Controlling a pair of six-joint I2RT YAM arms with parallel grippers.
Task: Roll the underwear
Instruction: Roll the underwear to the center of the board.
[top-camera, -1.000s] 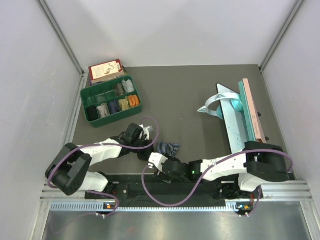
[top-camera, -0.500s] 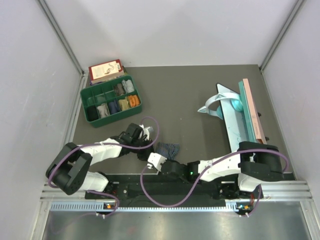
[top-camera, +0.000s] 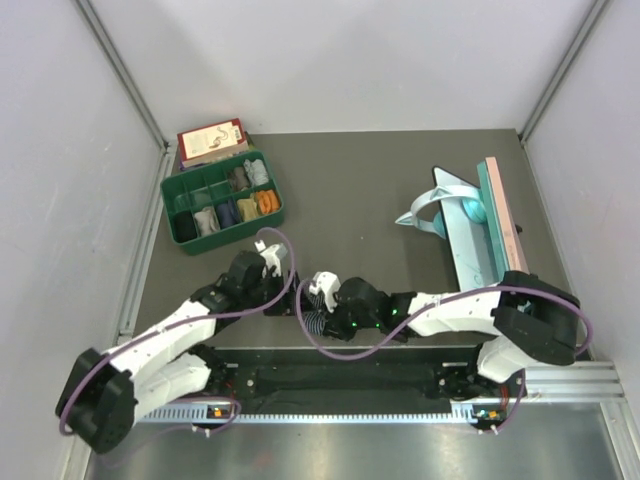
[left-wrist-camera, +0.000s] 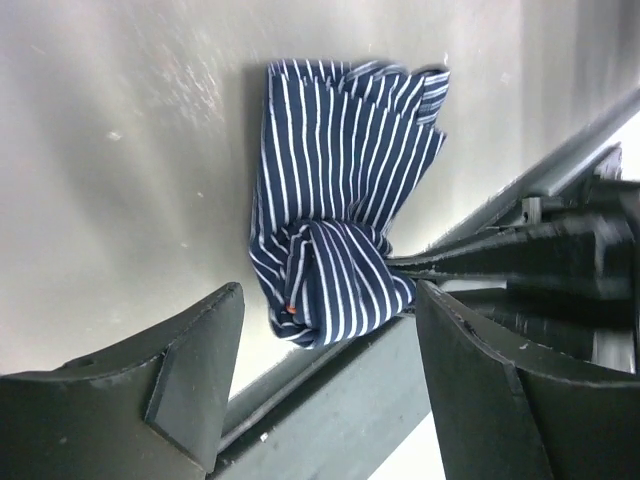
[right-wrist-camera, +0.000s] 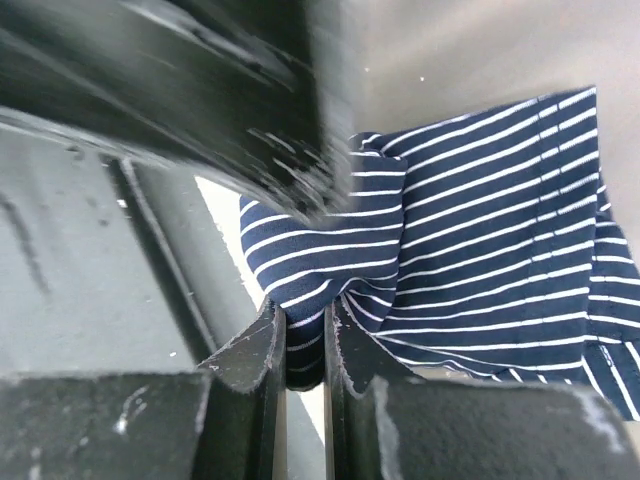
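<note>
The underwear (left-wrist-camera: 335, 190) is dark blue with thin white stripes, bunched on the grey table beside the near rail; a speck of orange shows at its lower fold. From above it is a small striped patch (top-camera: 312, 326). My right gripper (right-wrist-camera: 305, 350) is shut on a fold of the underwear (right-wrist-camera: 480, 230), its fingers (left-wrist-camera: 470, 262) reaching in from the right. In the top view the right gripper (top-camera: 320, 314) sits over the cloth. My left gripper (left-wrist-camera: 330, 385) hangs open above the cloth's near end, touching nothing; from above the left gripper (top-camera: 277, 290) is just left of the cloth.
A green divided tray (top-camera: 176, 190) with rolled items stands at the back left, a red box (top-camera: 210, 138) behind it. A pale blue and pink folding board (top-camera: 482, 235) lies at the right. The black rail (left-wrist-camera: 330, 400) runs along the table's near edge.
My left gripper has let go and opened, drawing back to the left. The right gripper has shut on the striped cloth, which now lies nearer the rail.
</note>
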